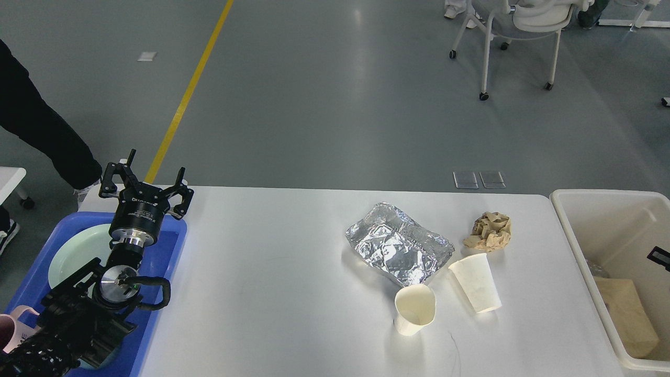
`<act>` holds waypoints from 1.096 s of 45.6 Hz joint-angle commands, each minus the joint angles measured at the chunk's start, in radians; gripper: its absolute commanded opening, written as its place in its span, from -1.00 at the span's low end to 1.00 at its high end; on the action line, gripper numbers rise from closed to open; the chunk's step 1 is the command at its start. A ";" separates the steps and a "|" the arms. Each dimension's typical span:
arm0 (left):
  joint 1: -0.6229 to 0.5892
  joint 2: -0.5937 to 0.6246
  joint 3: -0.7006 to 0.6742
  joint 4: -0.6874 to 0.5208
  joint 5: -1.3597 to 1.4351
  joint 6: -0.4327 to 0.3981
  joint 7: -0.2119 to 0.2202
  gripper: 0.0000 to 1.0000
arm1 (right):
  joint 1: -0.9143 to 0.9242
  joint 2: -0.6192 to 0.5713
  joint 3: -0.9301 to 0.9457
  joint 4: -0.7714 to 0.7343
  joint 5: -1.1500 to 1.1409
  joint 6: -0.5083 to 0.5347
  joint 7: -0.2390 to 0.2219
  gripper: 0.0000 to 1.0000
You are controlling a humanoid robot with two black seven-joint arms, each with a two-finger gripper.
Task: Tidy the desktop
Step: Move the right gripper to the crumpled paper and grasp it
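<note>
Left gripper (145, 183) level, fingers spread

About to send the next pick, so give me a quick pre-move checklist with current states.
1. Left gripper open and empty, over the blue tray: ok.
2. Right gripper visible: not ok, only a dark sliver shows at the right edge.
3. Desktop tidy: not ok; foil, paper wad and two cups remain.
4. Cups upright: not ok, one lies tipped.
5. Room in the bin: ok.
</note>
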 commanded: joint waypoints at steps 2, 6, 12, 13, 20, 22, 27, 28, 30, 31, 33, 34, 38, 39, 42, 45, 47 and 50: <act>0.000 0.000 0.000 0.000 0.000 0.000 0.000 0.94 | 0.034 0.023 0.001 -0.001 0.008 0.003 -0.011 1.00; 0.000 0.000 0.000 0.000 0.001 0.000 0.000 0.94 | 0.087 0.023 0.006 0.012 0.008 0.009 -0.028 1.00; 0.000 0.000 0.000 0.000 0.000 0.000 0.000 0.94 | 0.187 0.026 0.009 0.048 0.008 0.041 -0.030 1.00; 0.000 0.000 0.000 0.000 0.001 0.000 0.000 0.94 | 0.222 0.024 0.009 0.070 0.005 0.058 -0.030 1.00; 0.000 0.000 0.000 0.000 0.000 0.000 0.000 0.94 | 0.424 0.018 0.001 0.212 -0.002 0.190 -0.028 1.00; 0.000 0.000 0.000 0.000 0.000 0.000 0.000 0.94 | 0.486 0.018 0.000 0.252 -0.003 0.227 -0.028 1.00; 0.000 0.000 0.000 0.000 0.001 0.000 0.000 0.94 | 0.651 0.023 -0.009 0.376 -0.009 0.314 -0.028 1.00; 0.000 0.000 0.000 0.000 0.001 0.000 0.000 0.94 | 0.682 0.023 -0.010 0.400 -0.012 0.330 -0.028 1.00; 0.000 0.000 0.000 0.000 0.001 0.000 0.000 0.94 | 0.739 0.026 -0.010 0.452 -0.012 0.360 -0.028 1.00; 0.000 0.000 0.000 0.000 0.001 0.000 0.000 0.94 | 0.765 0.026 -0.010 0.478 -0.014 0.376 -0.027 1.00; 0.000 0.000 0.000 0.000 0.001 0.000 0.000 0.94 | 0.813 0.026 -0.010 0.538 -0.015 0.408 -0.028 1.00; 0.000 0.000 0.000 0.000 0.001 0.000 0.000 0.94 | 0.837 0.026 -0.011 0.569 -0.018 0.426 -0.027 1.00; 0.000 0.000 0.000 0.000 0.001 0.000 0.000 0.94 | 0.931 0.021 -0.010 0.713 -0.066 0.498 -0.027 1.00; 0.000 0.000 0.000 0.000 0.001 0.000 0.000 0.94 | 0.952 0.018 -0.010 0.751 -0.081 0.509 -0.027 1.00; 0.000 0.000 0.000 0.000 0.001 0.000 0.000 0.94 | 1.011 0.012 -0.005 0.882 -0.123 0.514 -0.028 1.00; 0.000 0.000 0.000 0.000 0.001 0.000 0.000 0.94 | 1.064 0.001 -0.005 1.029 -0.146 0.511 -0.030 1.00; 0.000 0.000 0.000 0.000 0.001 0.000 0.000 0.94 | 1.106 -0.010 -0.005 1.121 -0.155 0.511 -0.031 1.00; 0.000 0.000 0.000 0.000 0.001 0.000 0.000 0.94 | 1.159 -0.019 -0.008 1.229 -0.153 0.511 -0.031 1.00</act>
